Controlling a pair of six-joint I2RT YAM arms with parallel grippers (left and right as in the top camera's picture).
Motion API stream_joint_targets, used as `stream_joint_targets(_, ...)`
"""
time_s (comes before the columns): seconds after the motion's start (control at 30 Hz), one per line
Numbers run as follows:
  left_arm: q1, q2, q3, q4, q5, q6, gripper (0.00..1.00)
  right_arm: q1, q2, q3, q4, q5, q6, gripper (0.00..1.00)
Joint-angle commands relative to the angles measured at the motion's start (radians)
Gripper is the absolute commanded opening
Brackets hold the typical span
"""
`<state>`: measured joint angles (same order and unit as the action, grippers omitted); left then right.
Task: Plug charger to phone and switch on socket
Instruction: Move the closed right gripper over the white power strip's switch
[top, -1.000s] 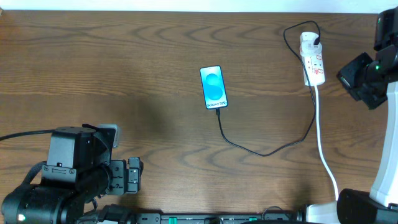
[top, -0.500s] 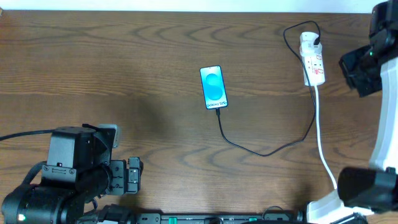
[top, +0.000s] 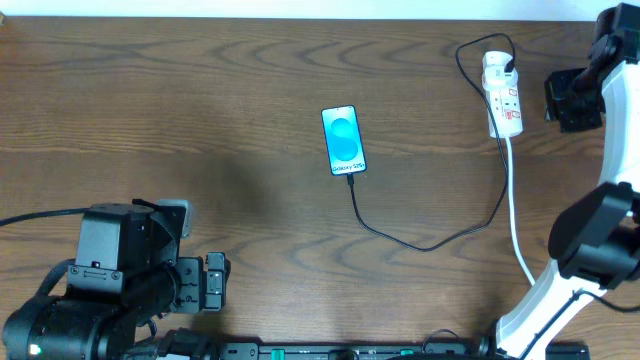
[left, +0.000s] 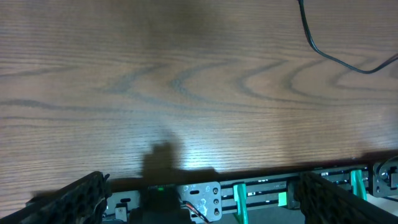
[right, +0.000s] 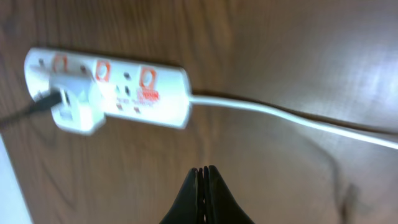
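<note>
Blur in the right wrist view softens the red switch markings on the socket (right: 109, 93). The right gripper (right: 202, 176) is pressed fully closed and empty, hovering just right of the socket. The left gripper (left: 199, 186), partly cut off at near left, is spread wide and empty. The charger (top: 430, 243) runs from the socket to the near edge of the phone (top: 343, 140) at centre

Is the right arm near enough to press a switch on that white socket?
Probably yes: the right gripper, shut, hovers just beside the socket, and only bare table lies between them.
</note>
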<state>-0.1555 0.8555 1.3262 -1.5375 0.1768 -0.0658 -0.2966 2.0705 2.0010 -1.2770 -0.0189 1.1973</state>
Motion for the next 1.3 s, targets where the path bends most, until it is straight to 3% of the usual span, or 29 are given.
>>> stream_joint_targets(0.0,-0.003,-0.001,0.002,-0.003,-0.006,0.009,0.98,-0.022,0.050,-0.002,0.051,-0.041,0.074,0.02)
stream_joint_targets(0.13,-0.003,-0.001,0.002,-0.003,-0.006,0.009,0.98,-0.041,0.076,-0.002,0.104,-0.041,0.176,0.02)
stream_joint_targets(0.37,-0.003,-0.001,0.002,-0.003,-0.006,0.009,0.98,-0.044,0.135,-0.002,0.219,-0.063,0.216,0.02)
stream_joint_targets(0.77,-0.003,-0.001,0.002,-0.003,-0.006,0.009,0.98,-0.030,0.278,-0.002,0.476,-0.228,0.166,0.02)
stream_joint_targets(1.27,-0.003,-0.001,0.002,-0.003,-0.006,0.009,0.98,0.029,0.288,-0.002,0.562,-0.147,0.152,0.02)
